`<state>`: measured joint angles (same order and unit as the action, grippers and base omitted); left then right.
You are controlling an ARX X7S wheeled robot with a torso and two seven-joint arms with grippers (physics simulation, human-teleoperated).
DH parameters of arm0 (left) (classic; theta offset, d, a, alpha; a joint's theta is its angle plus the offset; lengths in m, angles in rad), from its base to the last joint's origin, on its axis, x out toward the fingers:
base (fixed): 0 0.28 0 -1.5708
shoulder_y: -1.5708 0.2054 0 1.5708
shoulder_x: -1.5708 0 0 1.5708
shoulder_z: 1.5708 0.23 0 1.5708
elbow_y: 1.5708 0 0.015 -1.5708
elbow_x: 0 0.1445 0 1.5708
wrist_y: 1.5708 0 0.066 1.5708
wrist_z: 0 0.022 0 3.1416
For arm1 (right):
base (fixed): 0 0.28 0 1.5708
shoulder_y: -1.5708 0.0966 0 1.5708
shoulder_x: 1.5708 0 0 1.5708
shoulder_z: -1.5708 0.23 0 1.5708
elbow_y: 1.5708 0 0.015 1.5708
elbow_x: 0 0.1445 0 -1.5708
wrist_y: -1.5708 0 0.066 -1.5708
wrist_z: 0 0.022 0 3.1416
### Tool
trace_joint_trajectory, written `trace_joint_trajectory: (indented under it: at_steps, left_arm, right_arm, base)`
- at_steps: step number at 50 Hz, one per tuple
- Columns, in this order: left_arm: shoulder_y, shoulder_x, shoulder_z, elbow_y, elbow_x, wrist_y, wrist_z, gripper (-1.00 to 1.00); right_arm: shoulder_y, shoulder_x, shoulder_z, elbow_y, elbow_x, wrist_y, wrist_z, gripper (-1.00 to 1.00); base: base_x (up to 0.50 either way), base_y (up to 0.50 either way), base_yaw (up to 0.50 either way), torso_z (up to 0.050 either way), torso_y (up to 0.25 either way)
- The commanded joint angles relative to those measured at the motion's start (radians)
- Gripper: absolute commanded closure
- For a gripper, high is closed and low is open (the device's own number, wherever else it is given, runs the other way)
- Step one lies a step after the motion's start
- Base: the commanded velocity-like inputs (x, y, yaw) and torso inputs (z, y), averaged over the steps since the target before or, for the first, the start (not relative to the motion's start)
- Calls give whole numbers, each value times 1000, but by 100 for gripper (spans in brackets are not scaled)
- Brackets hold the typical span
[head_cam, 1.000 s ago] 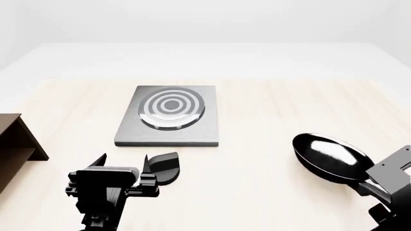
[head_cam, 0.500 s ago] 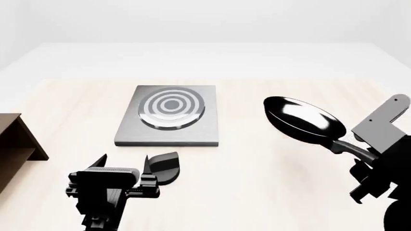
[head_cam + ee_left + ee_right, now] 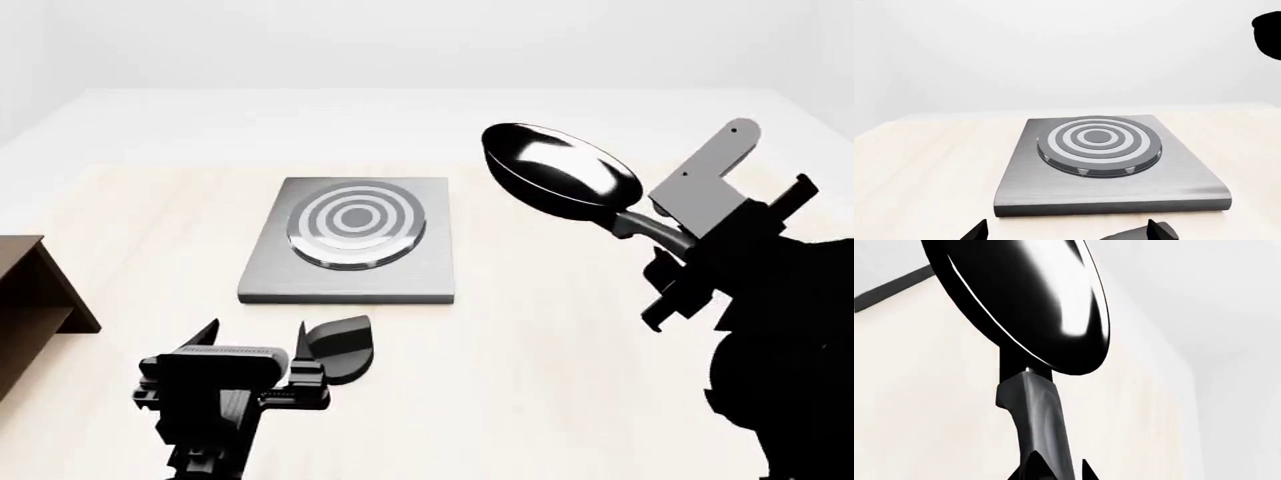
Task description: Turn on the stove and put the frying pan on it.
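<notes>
Frying pan (image 3: 561, 178), pinched at its handle by the right hand (image 3: 663, 238), hangs above bare tabletop (image 3: 534, 330) beside the stove (image 3: 352, 242); left hand (image 3: 260, 345) spread.

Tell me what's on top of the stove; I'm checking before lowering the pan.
Only the stove's own ringed burner; nothing rests there. The frying pan is held off to its side.

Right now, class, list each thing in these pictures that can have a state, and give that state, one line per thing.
frying pan: lifted clear of the table, tilted, held by its handle.
stove: flat on the table, burner bare; whether it is on cannot be told.
right gripper: shut on the pan's handle.
left gripper: open, holding nothing, low before the stove.
wooden shelf: standing at the table's left edge.
</notes>
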<state>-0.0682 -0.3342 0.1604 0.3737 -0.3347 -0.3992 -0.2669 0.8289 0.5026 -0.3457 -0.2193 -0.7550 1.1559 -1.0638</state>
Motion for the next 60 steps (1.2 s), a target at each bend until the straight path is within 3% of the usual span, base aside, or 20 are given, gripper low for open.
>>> trace_joint_trajectory:
  at_steps: [1, 29, 50, 60]
  left_arm:
    - [0, -6, 1, 10, -2, -8, -8, -100]
    - [-1, -8, 6, -10, -5, 8, -11, -100]
    - [31, 0, -4, -39, -41, 106, 37, -100]
    - [33, -1, -20, -38, -77, 112, 48, -100]
  right_arm:
    - [66, -100, 7, 93, 3, -115, 126, 100]
    - [205, -269, -76, 318, 58, -255, 253, 100]
    - [317, -447, -87, 616, 132, -371, 460, 100]
    - [298, -490, -130, 635, 162, -386, 517, 100]
  base:
    - [0, 0, 0, 0, 0]
    - [0, 0, 0, 0, 2]
    - [0, 0, 0, 0, 2]
    - [0, 0, 0, 2, 2]
